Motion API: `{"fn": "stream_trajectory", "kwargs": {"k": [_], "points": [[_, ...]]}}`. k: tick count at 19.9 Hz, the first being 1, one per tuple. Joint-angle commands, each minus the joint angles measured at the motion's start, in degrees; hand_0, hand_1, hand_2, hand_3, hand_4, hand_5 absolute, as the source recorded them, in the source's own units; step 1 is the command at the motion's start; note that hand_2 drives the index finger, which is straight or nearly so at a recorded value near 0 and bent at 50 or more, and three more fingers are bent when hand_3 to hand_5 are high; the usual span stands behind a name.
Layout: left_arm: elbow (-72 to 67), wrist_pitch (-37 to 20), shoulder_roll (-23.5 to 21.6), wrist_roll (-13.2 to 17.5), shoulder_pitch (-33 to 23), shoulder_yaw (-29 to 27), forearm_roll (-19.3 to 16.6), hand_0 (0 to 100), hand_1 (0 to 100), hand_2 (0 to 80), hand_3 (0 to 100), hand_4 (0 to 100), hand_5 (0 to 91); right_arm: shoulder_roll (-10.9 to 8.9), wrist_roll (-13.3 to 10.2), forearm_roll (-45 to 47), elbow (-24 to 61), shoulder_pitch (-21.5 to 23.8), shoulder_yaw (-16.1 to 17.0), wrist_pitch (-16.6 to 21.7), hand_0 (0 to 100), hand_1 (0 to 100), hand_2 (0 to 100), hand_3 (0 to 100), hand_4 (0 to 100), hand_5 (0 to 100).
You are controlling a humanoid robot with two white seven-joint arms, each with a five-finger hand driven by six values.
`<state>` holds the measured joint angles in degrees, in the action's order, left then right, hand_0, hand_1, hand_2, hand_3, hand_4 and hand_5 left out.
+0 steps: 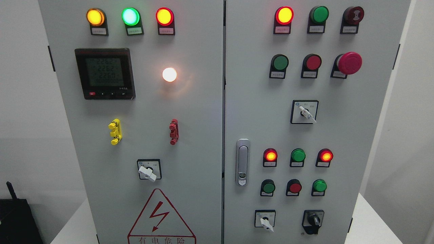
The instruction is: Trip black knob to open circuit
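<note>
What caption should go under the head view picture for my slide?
Two-door control cabinet with glowing lamps, the black knob at lower right untouched, no robot hand in view.

Place: we take this for an electrical test or training room.
Main evidence: a grey two-door control cabinet (203, 135) fills our view.
At 10 o'clock: a lit digital meter (104, 73).
At 1 o'clock: glowing indicator lamps (284, 15) and a red emergency-stop button (349, 63).
At 6 o'clock: a high-voltage warning triangle (159, 217).
Surroundings: plain white walls (23, 101).
</note>
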<state>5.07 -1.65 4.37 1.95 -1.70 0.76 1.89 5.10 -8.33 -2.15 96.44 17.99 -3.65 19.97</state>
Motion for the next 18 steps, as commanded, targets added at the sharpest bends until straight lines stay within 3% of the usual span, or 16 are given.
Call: {"fn": "stream_trajectory", "kwargs": {"k": [1,6,18], "points": [[-0.1,0.0,0.0,0.0,0.0,-0.1,0.1,12,39,0.0,0,0,0.0,0.08,-0.2,0.0,3.1,-1.0,0.0,-0.9,85,86,0,100,100,96],[-0.1,0.1,0.0,0.0,0.0,-0.1,0.1,12,39,0.0,0,0,0.0,0.08,-0.2,0.1,3.7,-4.4,0.4,-4.2,85,87,0,100,100,96],[-0.1,0.1,0.0,0.0,0.0,-0.1,0.1,12,39,0.0,0,0,0.0,-0.09,-0.1,0.5,5.3,-9.8,1.8,-7.3,88,90,0,100,100,96]]}}
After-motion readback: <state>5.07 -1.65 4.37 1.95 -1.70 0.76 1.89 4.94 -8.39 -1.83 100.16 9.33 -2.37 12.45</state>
